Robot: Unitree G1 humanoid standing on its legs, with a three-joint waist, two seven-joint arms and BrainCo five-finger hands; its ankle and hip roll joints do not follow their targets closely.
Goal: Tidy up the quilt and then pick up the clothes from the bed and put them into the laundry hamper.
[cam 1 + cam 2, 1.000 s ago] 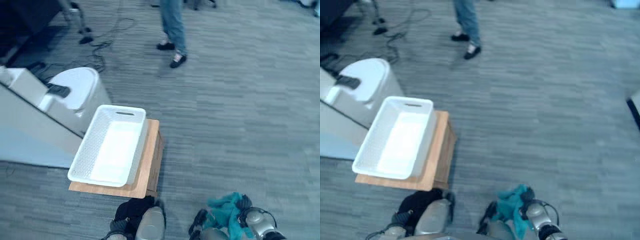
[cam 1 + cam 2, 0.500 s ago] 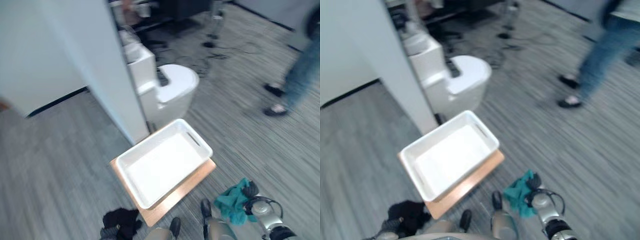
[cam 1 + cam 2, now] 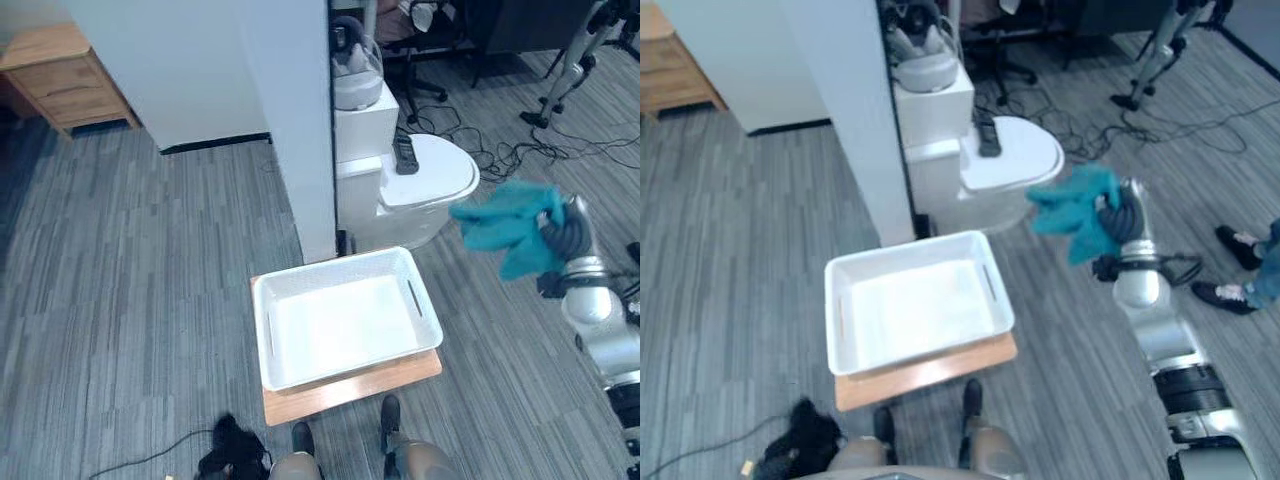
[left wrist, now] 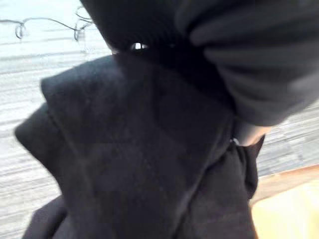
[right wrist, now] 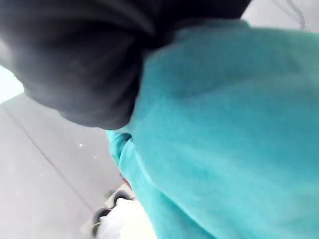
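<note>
The right hand point(image 3: 1123, 213) has its fingers curled round a soft, light teal cloth point(image 3: 1076, 208) that droops beside them, off to the side of the white hamper point(image 3: 342, 318); the left hand point(image 3: 228, 458) grips a floppy black garment point(image 4: 139, 164) bunched in its fingers; both are best held by a fat fold.

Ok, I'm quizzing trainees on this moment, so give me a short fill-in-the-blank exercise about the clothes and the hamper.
1. The right robot hand holds up a ____ garment.
2. The left robot hand holds a ____ garment low down.
3. The white laundry hamper rests on a ____ stand.
4. Inside, the hamper is ____.

Missing words: teal; black; wooden; empty
</note>
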